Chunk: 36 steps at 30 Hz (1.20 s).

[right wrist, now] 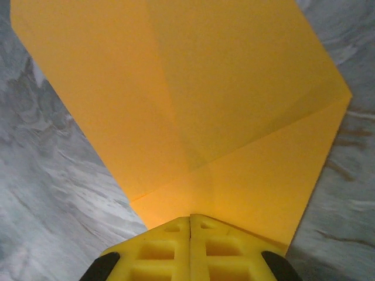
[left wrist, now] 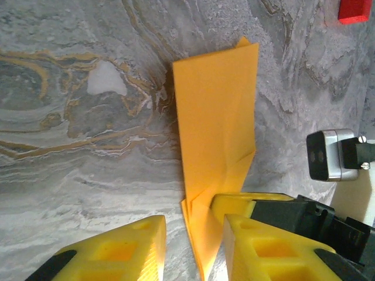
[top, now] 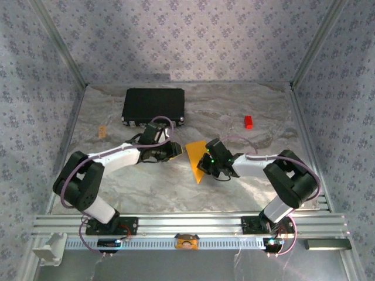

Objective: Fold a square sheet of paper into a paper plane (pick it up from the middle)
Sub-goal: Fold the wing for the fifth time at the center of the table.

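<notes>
Right wrist, right tool (right wrist: pixel 190 225) clamped on paper plane (right wrist: pixel 193 99), left wrist, left tool (left wrist: pixel 194 221) apart, red block (left wrist: pixel 354 10) in corner.

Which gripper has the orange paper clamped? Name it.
The right gripper: its jaws are shut on the edge of the folded orange paper. The left gripper has its jaws apart, with the paper's tip between them.

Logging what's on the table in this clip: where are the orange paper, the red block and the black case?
orange paper (top: pixel 197 159): top view, middle of the folded sheet.
red block (top: pixel 248 122): top view, its upper face.
black case (top: pixel 154 104): top view, centre of its lid.
</notes>
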Motion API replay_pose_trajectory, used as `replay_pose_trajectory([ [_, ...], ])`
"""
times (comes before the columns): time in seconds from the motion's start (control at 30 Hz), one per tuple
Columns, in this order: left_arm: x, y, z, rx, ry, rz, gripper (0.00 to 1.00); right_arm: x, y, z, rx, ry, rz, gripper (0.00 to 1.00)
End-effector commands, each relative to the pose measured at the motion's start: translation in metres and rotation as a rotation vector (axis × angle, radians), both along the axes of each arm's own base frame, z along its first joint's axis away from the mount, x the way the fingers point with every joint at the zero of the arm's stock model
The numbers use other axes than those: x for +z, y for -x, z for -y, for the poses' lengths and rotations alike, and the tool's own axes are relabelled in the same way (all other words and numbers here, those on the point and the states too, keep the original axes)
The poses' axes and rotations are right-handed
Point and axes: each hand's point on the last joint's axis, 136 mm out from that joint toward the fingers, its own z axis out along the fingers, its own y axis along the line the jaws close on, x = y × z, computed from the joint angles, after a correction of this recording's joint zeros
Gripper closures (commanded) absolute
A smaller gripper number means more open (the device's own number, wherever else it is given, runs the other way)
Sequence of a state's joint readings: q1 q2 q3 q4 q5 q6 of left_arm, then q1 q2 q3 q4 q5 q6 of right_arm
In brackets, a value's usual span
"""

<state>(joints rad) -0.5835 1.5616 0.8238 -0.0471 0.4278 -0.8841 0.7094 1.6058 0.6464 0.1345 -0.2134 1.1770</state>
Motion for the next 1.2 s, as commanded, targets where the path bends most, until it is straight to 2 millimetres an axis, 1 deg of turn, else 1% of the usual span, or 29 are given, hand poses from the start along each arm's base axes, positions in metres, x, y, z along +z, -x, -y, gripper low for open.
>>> replay_pose_trajectory([
  [0.0, 0.012, -0.007, 0.017, -0.028, 0.055, 0.009, 0.7, -0.036, 0.016, 0.011, -0.192, -0.02, -0.147, 0.94],
  [0.13, 0.012, -0.012, 0.028, -0.039, 0.076, -0.006, 0.73, -0.039, 0.021, 0.011, -0.308, -0.049, -0.159, 0.95],
  [0.23, 0.008, -0.017, 0.034, -0.048, 0.073, -0.019, 0.76, -0.031, 0.024, 0.011, -0.325, -0.013, -0.131, 0.95],
  [0.3, 0.004, -0.02, 0.038, -0.057, 0.076, -0.026, 0.78, -0.028, 0.029, 0.018, -0.361, 0.035, -0.121, 0.95],
  [0.47, -0.003, -0.028, 0.051, -0.08, 0.095, -0.032, 0.78, -0.024, 0.032, 0.031, -0.413, 0.066, -0.096, 0.96],
  [0.57, -0.006, -0.027, 0.065, -0.125, 0.125, -0.054, 0.79, -0.025, 0.03, 0.022, -0.397, 0.001, -0.102, 0.96],
  [0.7, -0.014, -0.019, 0.081, -0.175, 0.125, -0.071, 0.79, -0.033, 0.031, 0.011, -0.359, -0.031, -0.138, 0.98],
  [0.77, -0.019, -0.015, 0.085, -0.189, 0.106, -0.08, 0.79, -0.034, 0.031, 0.008, -0.35, -0.039, -0.144, 0.98],
  [0.83, -0.03, -0.014, 0.083, -0.18, 0.074, -0.1, 0.81, -0.034, 0.03, 0.007, -0.344, -0.037, -0.146, 0.98],
  [0.87, -0.036, -0.015, 0.078, -0.164, 0.053, -0.113, 0.84, -0.033, 0.03, 0.008, -0.341, -0.033, -0.146, 0.98],
  [0.93, -0.044, -0.016, 0.07, -0.135, 0.015, -0.114, 0.85, -0.032, 0.031, 0.008, -0.332, -0.023, -0.147, 0.98],
  [1.0, -0.052, -0.015, 0.063, -0.117, -0.015, -0.127, 0.85, -0.028, 0.03, 0.004, -0.299, -0.019, -0.136, 0.98],
  [1.07, -0.059, -0.014, 0.059, -0.111, -0.029, -0.151, 0.88, -0.023, 0.027, -0.002, -0.262, -0.023, -0.134, 0.97],
  [1.17, -0.068, -0.011, 0.052, -0.095, -0.05, -0.167, 0.89, -0.018, 0.023, -0.004, -0.242, -0.03, -0.116, 0.95],
])
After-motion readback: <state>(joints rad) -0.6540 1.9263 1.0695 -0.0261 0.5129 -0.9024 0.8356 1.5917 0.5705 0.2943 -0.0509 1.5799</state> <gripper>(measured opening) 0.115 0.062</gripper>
